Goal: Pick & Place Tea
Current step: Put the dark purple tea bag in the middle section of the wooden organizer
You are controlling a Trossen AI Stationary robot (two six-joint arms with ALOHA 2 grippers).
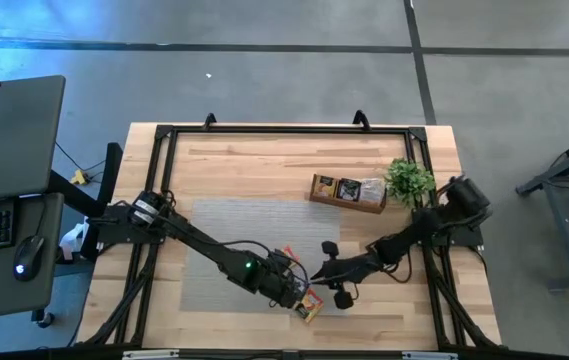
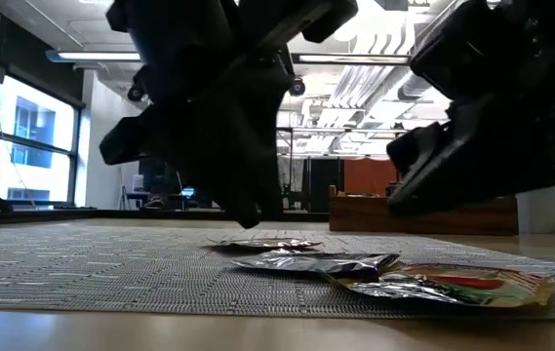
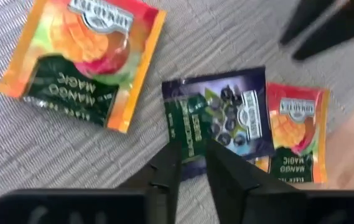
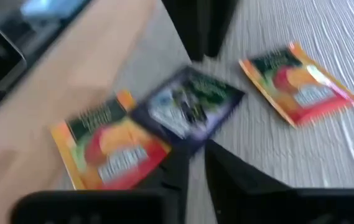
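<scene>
You have three sachets lying flat on the grey mat (image 1: 244, 240) near the desk's (image 1: 214, 165) front edge: a dark sachet (image 3: 223, 112) in the middle, overlapping an orange sachet (image 3: 296, 130) at the mat's border, and a second orange one (image 3: 83, 59) lying apart from the pair. None of them is lifted yet.

Your left tool (image 3: 189, 165) hangs right over the dark sachet's edge, its fingers close together with only a slim gap, and nothing is held between them. Your right tool (image 4: 195, 165) sits low just beside the same pile from the other side, fingers likewise nearly together and empty.

The tray (image 1: 349, 192) by the plant (image 1: 409, 178) at the far right already carries a few packets, so part of the job looks done. You still have these three to pick and place, by my reading.
</scene>
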